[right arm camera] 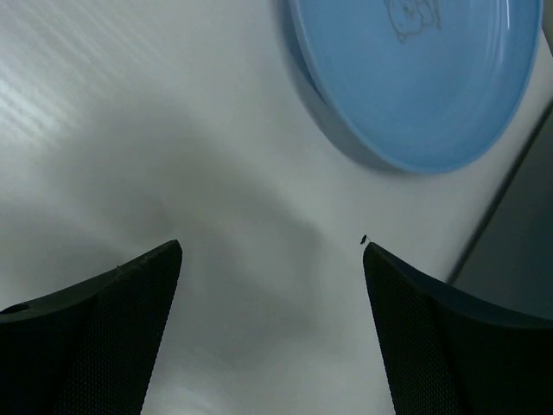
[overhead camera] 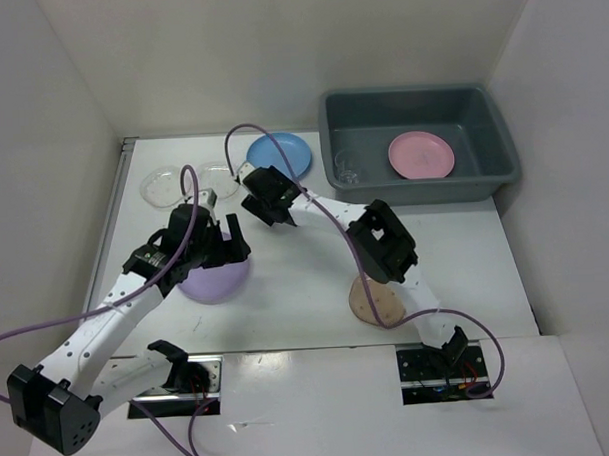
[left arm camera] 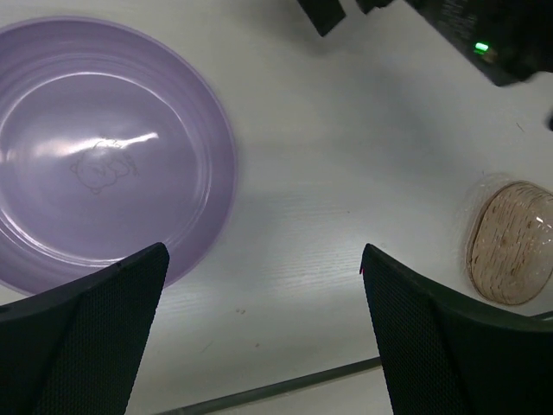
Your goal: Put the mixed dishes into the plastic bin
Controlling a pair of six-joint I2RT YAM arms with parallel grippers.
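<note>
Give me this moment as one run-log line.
pink plate: in grey bin | left pincer: open, over lavender plate | right pincer: open, near blue plate

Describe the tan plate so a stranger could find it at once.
Start at the grey bin at the table's far right. Come toward the near edge: the tan plate lies there, partly under the right arm. It alone is speckled.

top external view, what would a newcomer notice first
The pink plate lying in the grey plastic bin at the far right stands out. Left of the bin sits a blue plate, with the right pincer open beside it. The left pincer hangs open by the lavender plate.
</note>
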